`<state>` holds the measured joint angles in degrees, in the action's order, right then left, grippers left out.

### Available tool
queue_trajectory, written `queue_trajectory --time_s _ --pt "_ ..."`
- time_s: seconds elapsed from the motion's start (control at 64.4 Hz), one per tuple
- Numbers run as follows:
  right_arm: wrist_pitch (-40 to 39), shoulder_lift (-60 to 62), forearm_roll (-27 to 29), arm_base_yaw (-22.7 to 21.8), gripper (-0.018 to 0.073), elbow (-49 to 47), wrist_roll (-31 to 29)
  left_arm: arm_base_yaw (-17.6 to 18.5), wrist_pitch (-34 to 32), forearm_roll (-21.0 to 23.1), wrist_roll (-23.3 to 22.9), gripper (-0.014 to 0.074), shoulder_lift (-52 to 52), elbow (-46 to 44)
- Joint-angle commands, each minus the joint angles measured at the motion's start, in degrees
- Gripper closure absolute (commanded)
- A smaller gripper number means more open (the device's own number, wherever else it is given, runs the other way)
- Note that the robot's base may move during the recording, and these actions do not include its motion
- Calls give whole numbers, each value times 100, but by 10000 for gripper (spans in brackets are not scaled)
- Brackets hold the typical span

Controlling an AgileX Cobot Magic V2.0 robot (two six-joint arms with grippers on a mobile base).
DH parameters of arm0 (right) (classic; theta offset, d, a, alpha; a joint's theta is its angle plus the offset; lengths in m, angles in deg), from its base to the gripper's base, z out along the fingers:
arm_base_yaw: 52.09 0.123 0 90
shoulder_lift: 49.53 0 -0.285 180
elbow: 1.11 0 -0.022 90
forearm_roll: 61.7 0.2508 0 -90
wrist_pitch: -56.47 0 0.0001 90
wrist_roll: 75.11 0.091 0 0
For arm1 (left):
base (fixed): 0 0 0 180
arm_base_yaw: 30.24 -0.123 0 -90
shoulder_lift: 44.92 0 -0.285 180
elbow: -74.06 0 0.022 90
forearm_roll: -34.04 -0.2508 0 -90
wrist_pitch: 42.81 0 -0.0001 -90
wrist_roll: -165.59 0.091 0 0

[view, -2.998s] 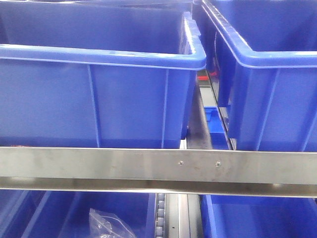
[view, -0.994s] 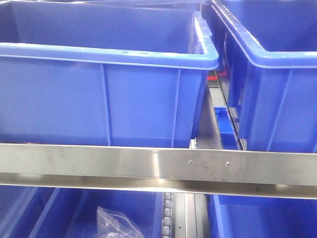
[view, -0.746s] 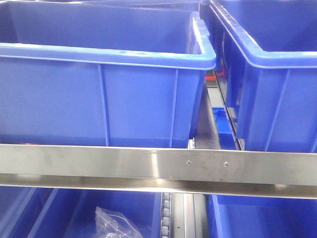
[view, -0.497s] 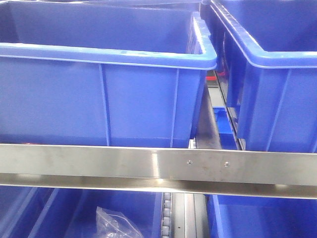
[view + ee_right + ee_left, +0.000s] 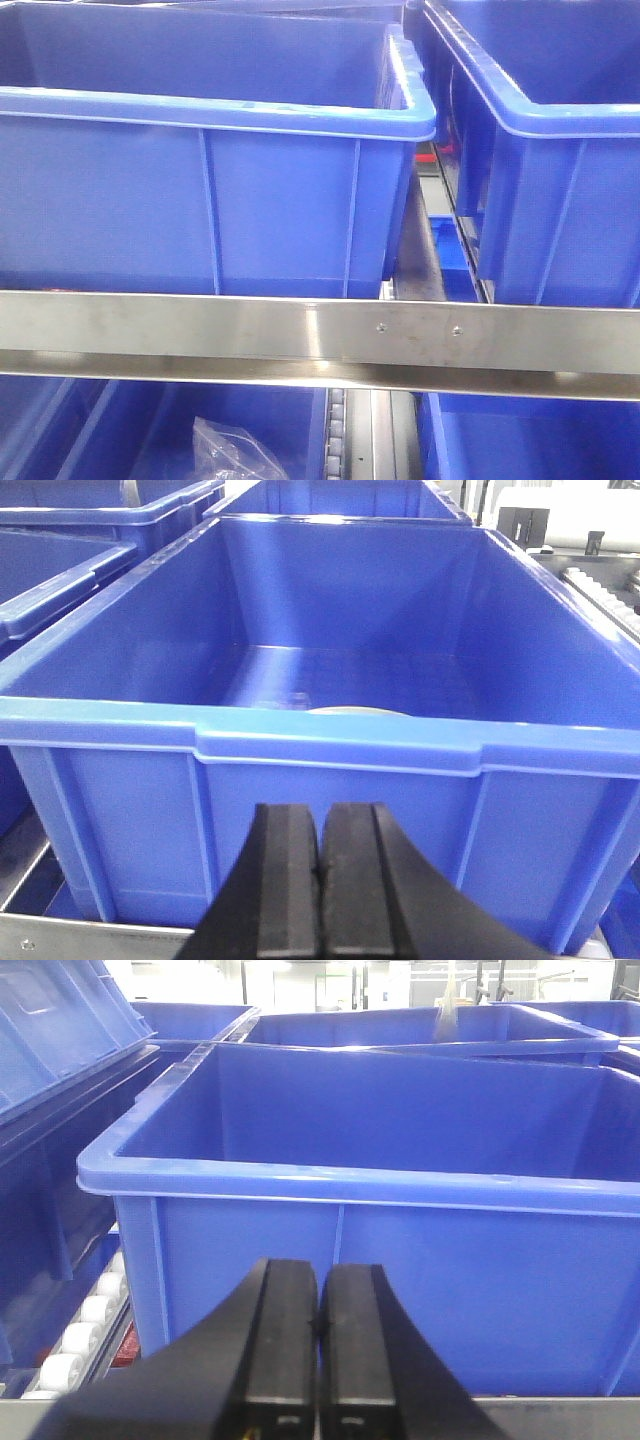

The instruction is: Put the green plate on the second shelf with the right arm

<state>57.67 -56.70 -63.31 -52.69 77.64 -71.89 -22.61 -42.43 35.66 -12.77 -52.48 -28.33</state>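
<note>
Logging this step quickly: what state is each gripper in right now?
Left gripper: closed, fingers pressed together, holding nothing.
Right gripper: closed, fingers together, holding nothing.

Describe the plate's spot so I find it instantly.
In the right wrist view, find the big blue bin ahead of the end effector. The plate lies inside, just behind the front rim: a pale curved sliver, the only non-blue thing there.

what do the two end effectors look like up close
Both look alike. The left end effector has two flat matte black fingers with squared tips, flaring wider toward the base, with a small slot low on each. The right end effector shows the same black paired fingers. No cables or markings show.
</note>
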Motion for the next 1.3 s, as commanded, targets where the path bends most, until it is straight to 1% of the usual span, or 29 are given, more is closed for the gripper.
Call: queue_trajectory --time_s 0.0,0.14,0.419,0.59,0.746,1.118,1.289 --pt "-558 5 -10 -35 531 -96 -52 12 -478 32 -14 466 100 227" --pt "-578 5 75 -35 531 -96 -23 12 -478 32 -14 466 100 227" --pt "-1000 5 75 -35 531 -96 80 12 -478 32 -14 466 100 227" --pt "-1000 5 75 -35 531 -96 103 12 -478 32 -14 466 100 227" --pt "-1000 5 75 -35 531 -96 322 12 -478 32 -14 466 100 227" --pt "-976 5 53 -35 531 -96 316 12 -478 32 -14 466 100 227" --pt "-847 5 31 -35 531 -96 316 12 -478 32 -14 466 100 227"
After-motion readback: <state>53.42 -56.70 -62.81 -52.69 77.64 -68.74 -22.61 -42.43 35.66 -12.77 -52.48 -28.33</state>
